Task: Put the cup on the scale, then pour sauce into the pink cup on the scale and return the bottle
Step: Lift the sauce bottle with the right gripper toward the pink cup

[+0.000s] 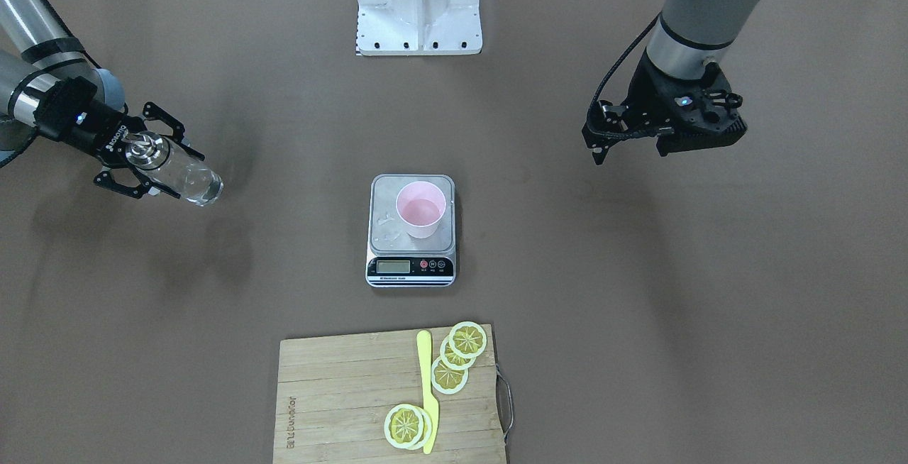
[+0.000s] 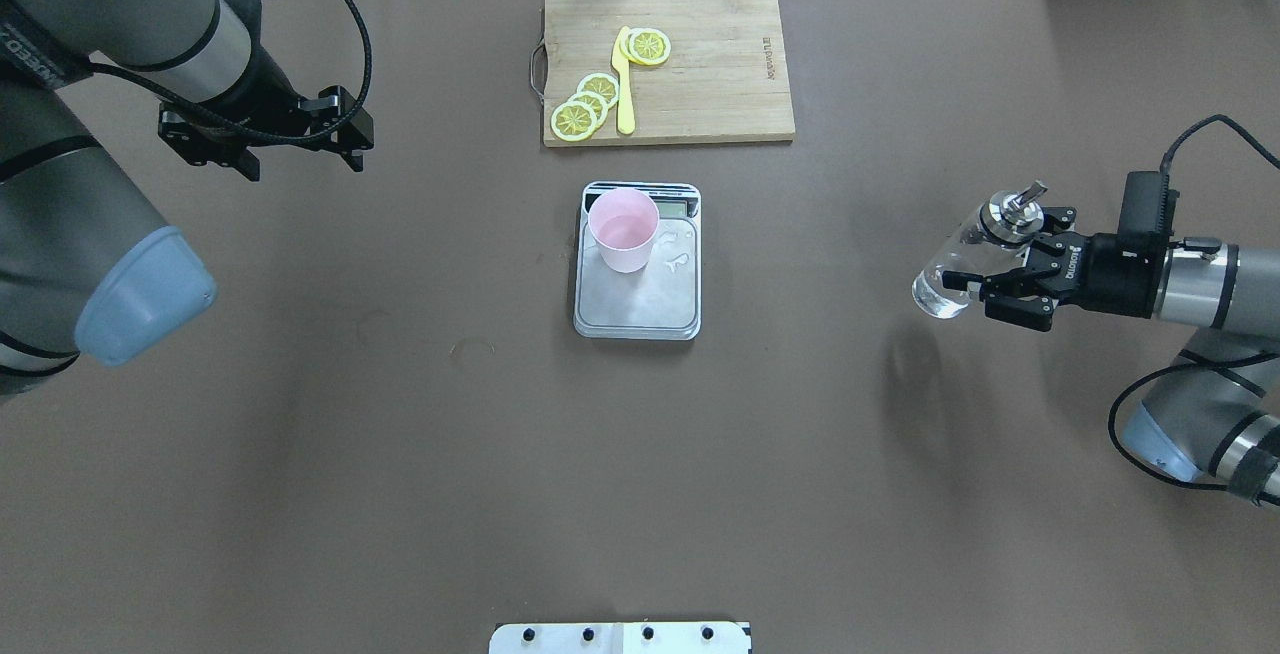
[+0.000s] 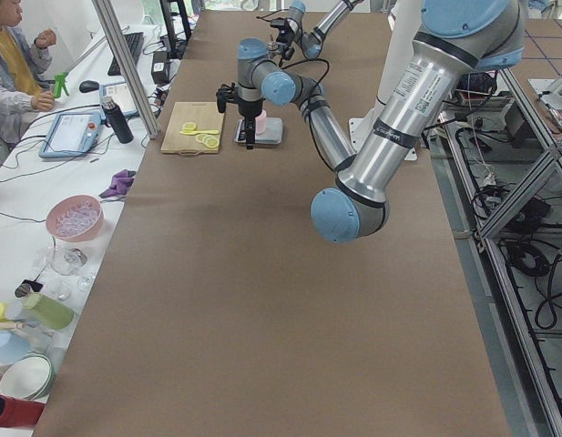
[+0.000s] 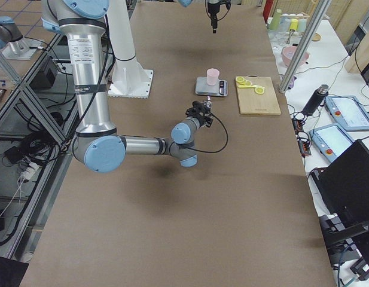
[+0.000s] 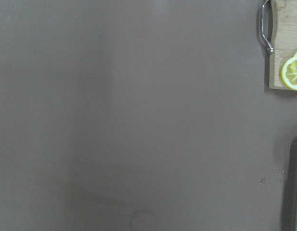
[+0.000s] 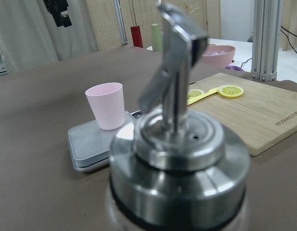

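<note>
While right gripper (image 2: 1000,272) is clamping bottle (image 2: 945,279) right of scale (image 2: 640,304), cup (image 2: 623,229) is standing on scale; left gripper (image 2: 305,159) is hovering, fingers apart.

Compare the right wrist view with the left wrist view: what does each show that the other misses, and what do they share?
Only the right wrist view shows the bottle with its metal spout close up, the pink cup standing on the scale, and a yellow knife. Only the left wrist view shows the metal handle of the cutting board. Both show the brown table, the cutting board and lemon slices.
</note>
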